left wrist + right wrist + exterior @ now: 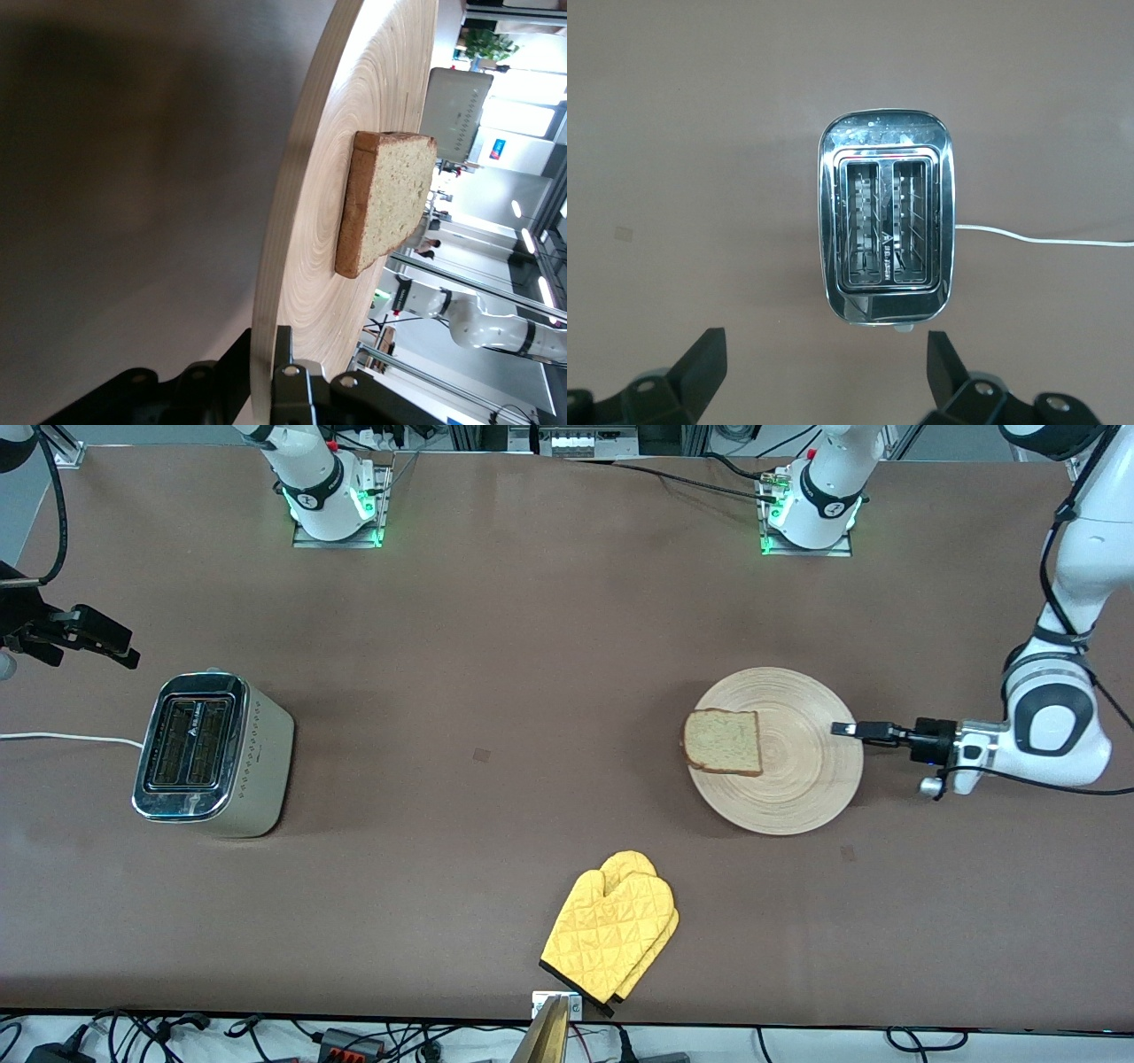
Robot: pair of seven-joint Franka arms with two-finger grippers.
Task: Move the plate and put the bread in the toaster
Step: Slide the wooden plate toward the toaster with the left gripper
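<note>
The left gripper (842, 729) clamps the rim of the wooden plate (802, 797), which carries the bread slice (724, 741) at the left arm's end of the table. The right gripper (824, 367) hangs with fingers spread wide above the two-slot toaster (213, 755) at the right arm's end.

You're looking at a brown worktop (532, 646), evenly lit; cables (266, 1036) trail along its near edge, and aluminium framing (496, 436) runs above it.

Bread (725, 741) flat on plate (802, 779); toaster (213, 755) upright, well apart.
</note>
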